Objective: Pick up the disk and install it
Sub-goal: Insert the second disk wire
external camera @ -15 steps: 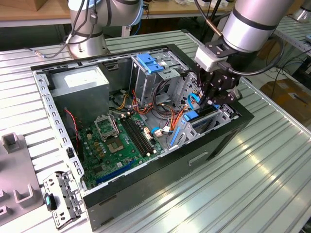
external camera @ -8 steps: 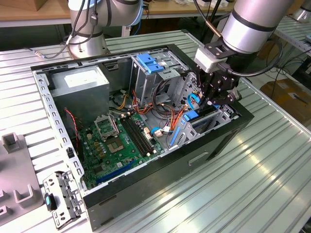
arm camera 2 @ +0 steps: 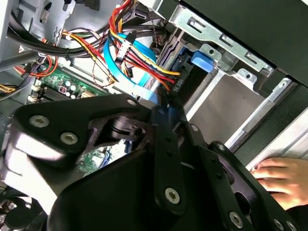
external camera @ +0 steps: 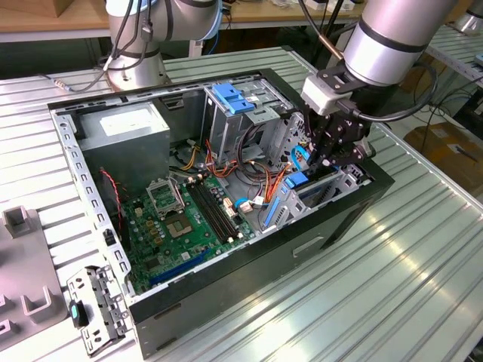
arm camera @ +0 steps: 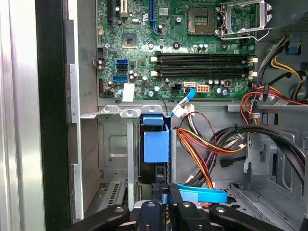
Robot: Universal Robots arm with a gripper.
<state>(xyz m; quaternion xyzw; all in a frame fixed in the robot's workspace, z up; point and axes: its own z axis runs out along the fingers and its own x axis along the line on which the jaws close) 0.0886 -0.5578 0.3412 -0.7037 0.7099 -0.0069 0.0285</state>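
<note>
The gripper (external camera: 326,161) is down inside the open case (external camera: 249,290), at the corner on the exterior view's right, over the drive bay (external camera: 343,185) against the case's wall. Its fingers (arm camera: 177,208) are drawn close together with only a thin slit between them, and a sliver of light blue plastic shows in that slit in both wrist views, so they appear to pinch a flat blue cable. The disk stands on edge in the bay's slot, its blue bracket end facing up toward the first wrist view and its dark body dropping below that, between the bay's grey metal walls. In the exterior view the same blue shows just below the gripper (external camera: 298,181). Beside the slot lies a bundle of red, yellow and black cables (arm camera: 202,154), with the flat blue cable (arm camera: 202,195) curling near the fingertips. The motherboard (external camera: 181,219) covers the case floor. The grey power supply (external camera: 124,128) sits at the far corner on the exterior view's left, and the cage (external camera: 226,113) with its blue top stands near the middle of the far side. Outside the case, in the second wrist view, a person's hand (arm camera 2: 279,175) rests on the ribbed table (external camera: 362,286).
</note>
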